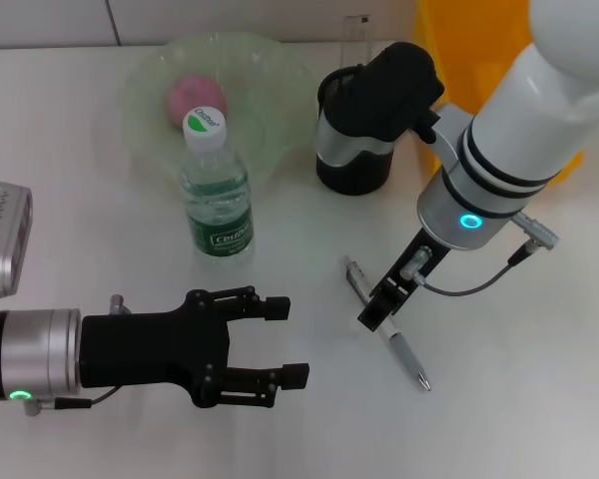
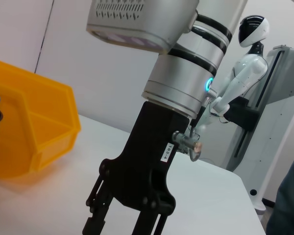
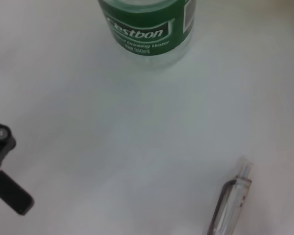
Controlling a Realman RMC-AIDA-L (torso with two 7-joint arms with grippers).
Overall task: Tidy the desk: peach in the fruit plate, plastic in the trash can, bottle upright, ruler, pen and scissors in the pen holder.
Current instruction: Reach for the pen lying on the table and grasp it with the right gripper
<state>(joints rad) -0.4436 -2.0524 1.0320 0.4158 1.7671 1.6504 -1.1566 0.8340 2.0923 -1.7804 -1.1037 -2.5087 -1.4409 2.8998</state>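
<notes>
A clear pen [image 1: 387, 324] lies flat on the white desk. My right gripper [image 1: 375, 313] points down right over its middle. In the left wrist view its fingers [image 2: 95, 215] stand apart, so it is open. The right wrist view shows the pen [image 3: 230, 205] resting on the desk. The bottle [image 1: 217, 195] stands upright with its cap on. A pink peach [image 1: 193, 97] sits in the pale green fruit plate [image 1: 145, 90]. The black pen holder [image 1: 351, 160] holds a clear ruler [image 1: 357, 35]. My left gripper [image 1: 286, 342] hovers open and empty at the front left.
An orange bin [image 1: 469, 50] stands behind the pen holder at the back right. The bottle [image 3: 147, 29] is close to the pen on the side toward my left arm, whose finger [image 3: 7, 188] shows in the right wrist view.
</notes>
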